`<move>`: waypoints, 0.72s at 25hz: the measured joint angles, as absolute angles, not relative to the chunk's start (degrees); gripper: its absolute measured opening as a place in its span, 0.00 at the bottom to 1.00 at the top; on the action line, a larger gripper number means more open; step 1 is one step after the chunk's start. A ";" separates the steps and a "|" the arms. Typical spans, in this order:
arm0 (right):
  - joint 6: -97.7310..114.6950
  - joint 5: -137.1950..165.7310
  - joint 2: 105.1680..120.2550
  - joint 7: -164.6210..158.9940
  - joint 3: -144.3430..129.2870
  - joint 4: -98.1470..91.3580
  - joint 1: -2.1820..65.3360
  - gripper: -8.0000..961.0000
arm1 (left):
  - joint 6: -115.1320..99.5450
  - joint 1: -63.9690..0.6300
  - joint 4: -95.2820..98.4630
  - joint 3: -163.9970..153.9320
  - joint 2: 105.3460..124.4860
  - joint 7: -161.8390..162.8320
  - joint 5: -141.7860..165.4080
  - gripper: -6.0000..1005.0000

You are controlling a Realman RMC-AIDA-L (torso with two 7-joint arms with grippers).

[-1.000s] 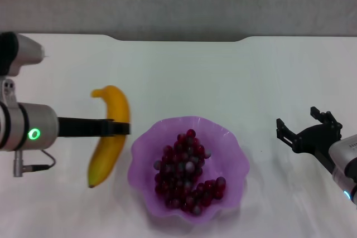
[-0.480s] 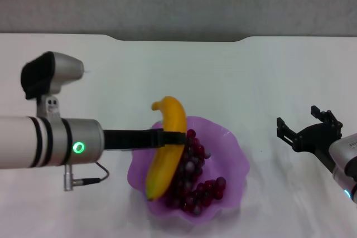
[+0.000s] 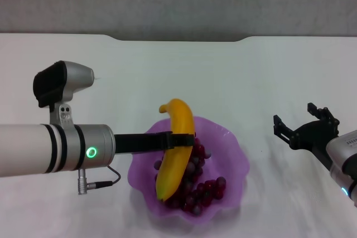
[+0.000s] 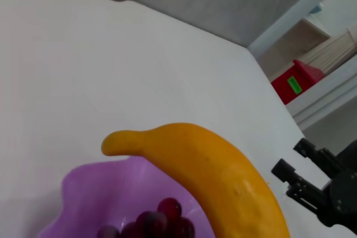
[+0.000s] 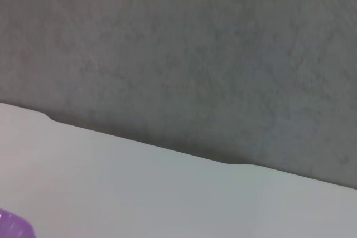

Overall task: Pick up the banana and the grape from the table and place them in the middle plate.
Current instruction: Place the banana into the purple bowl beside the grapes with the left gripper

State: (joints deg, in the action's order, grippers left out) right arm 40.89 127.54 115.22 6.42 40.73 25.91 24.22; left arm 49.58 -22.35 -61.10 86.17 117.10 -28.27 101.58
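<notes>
Over middle plate (image 3: 237, 163), left end effector (image 3: 181, 140) grips banana (image 3: 177, 151) midway.

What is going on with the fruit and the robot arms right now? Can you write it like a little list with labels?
banana: held over the purple plate, dark tip toward the robot
grape: bunch lying inside the plate, partly under the banana
middle plate: purple, wavy rim, on the white table
left gripper: fingers shut on the banana's middle, arm reaching in from the left
right gripper: fingers open, holding nothing, off to the plate's right
what's left: banana not yet let go
</notes>
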 joint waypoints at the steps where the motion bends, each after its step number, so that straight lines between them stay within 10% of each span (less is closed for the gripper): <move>1: 40.91 127.53 115.22 6.42 40.71 25.91 24.23 0.94 | 49.53 -22.80 -60.44 86.13 117.11 -28.60 101.41 0.55; 18: 41.05 127.37 115.30 6.42 40.69 25.87 24.25 0.94 | 45.83 -23.37 -58.86 86.13 116.96 -35.40 98.97 0.74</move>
State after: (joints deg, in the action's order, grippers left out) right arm 41.05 127.37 115.30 6.42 40.69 25.87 24.25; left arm 45.83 -23.37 -58.86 86.13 116.96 -35.40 98.97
